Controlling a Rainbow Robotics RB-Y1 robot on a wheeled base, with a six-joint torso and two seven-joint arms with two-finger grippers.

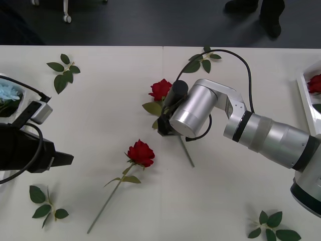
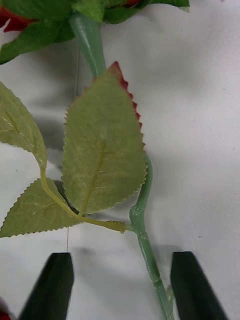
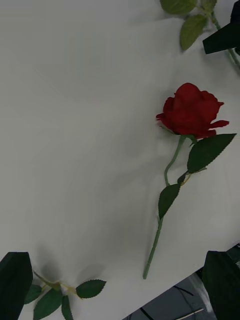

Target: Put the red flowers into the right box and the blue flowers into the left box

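Note:
One red flower (image 1: 160, 89) lies at mid-table, its stem running under my right gripper (image 1: 164, 128). In the right wrist view that gripper (image 2: 122, 287) is open, its black fingers (image 2: 50, 287) standing on either side of the green stem (image 2: 150, 260) just below the leaves (image 2: 102, 155). A second red flower (image 1: 141, 152) lies nearer the front with its stem pointing front-left; it also shows as a rose (image 3: 192, 110) ahead of my open left gripper (image 3: 120, 285). My left gripper (image 1: 62, 159) hovers at the left. The left box (image 1: 44, 96) holds a blue flower (image 1: 7, 93). The right box (image 1: 305, 100) holds a red flower (image 1: 315, 83).
Loose green leaf sprigs lie at the back left (image 1: 64, 70), the back centre (image 1: 203, 60), the front left (image 1: 45, 203) and the front right (image 1: 273, 228). A black cable (image 1: 241, 60) loops over the right arm. A person's feet (image 1: 261, 10) stand beyond the table.

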